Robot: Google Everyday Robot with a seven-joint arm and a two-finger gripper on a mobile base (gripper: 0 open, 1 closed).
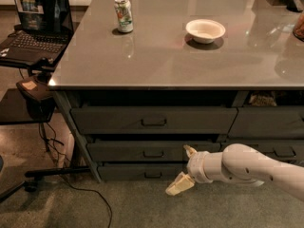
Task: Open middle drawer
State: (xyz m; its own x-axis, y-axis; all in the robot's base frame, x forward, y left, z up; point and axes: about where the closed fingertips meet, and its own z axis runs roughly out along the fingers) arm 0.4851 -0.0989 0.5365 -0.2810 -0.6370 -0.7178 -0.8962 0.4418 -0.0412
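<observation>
Just right of the middle drawer's handle (153,153), the gripper (180,170) is hanging low before the cabinet, its two pale fingers (179,184) spreading wide and holding nothing. The middle drawer (118,151) is sitting between the taller top drawer (109,120) above the handle and the thin lowest drawer (123,172) below it, its front looking flush with theirs, so I am judging it shut. The handle is lying left of the gripper and slightly above its midpoint, its long axis running sideways along the drawer front. The arm (256,167) is extending from the handle's right, so the next move is probably calling for a short shift left and up, with the fingers straddling the bar before any pull outward.
</observation>
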